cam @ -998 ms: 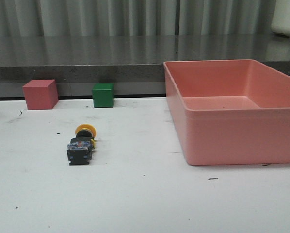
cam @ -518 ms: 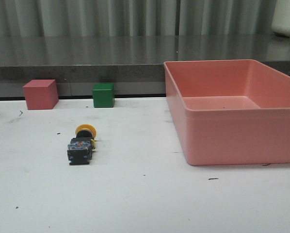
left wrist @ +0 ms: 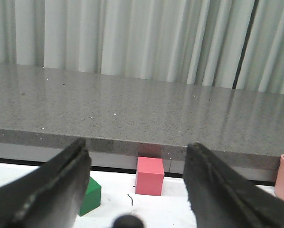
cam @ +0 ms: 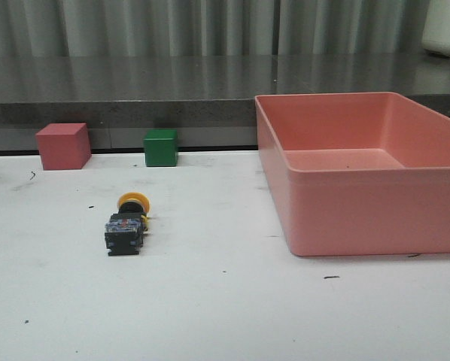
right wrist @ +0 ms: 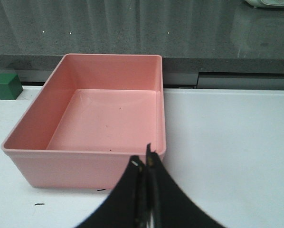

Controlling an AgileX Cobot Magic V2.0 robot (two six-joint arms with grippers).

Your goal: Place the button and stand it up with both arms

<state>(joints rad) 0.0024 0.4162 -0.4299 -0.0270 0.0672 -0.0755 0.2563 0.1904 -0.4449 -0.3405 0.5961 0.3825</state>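
clearly the button [cam: 126, 223] lies on its side (light, rigid, top-heavy); grip its blocky body; left gripper [left wrist: 135, 190] gapes wide, right gripper [right wrist: 145, 164] pinched closed, empty

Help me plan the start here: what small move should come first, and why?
Probably bring the left gripper, jaws open, down over the button. It lies on its side on the table, untouched, on the left. The right gripper is shut, near the pink bin.
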